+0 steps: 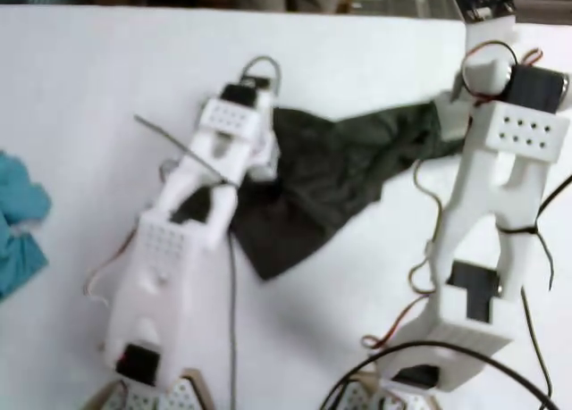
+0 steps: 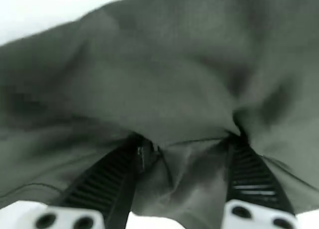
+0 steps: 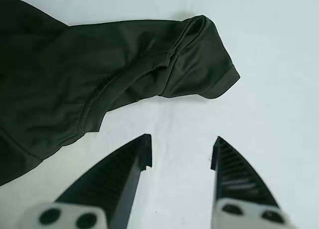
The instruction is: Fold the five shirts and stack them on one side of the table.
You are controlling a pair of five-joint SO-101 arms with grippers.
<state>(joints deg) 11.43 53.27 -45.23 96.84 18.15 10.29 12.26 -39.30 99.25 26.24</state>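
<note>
Roughly at the white table's (image 1: 89,88) centre lies a crumpled dark green shirt of smooth synthetic cloth (image 1: 331,173), one hemmed sleeve (image 3: 199,54) stretched toward 2 o'clock. The left gripper (image 2: 189,141) is spread, its ribbed black fingers half buried in bunched cloth. The right gripper (image 3: 180,151) gapes just beside the cuff. Rumpled teal fabric (image 1: 18,222) is cut off at 9 o'clock.

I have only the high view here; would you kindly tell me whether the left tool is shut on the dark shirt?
Observer: No, the left tool is open, with the dark shirt bunched between its fingers.
Operator: Thank you. And how does the right tool stand?
Observer: The right tool is open over bare table, just short of the sleeve cuff and not touching it.
</note>
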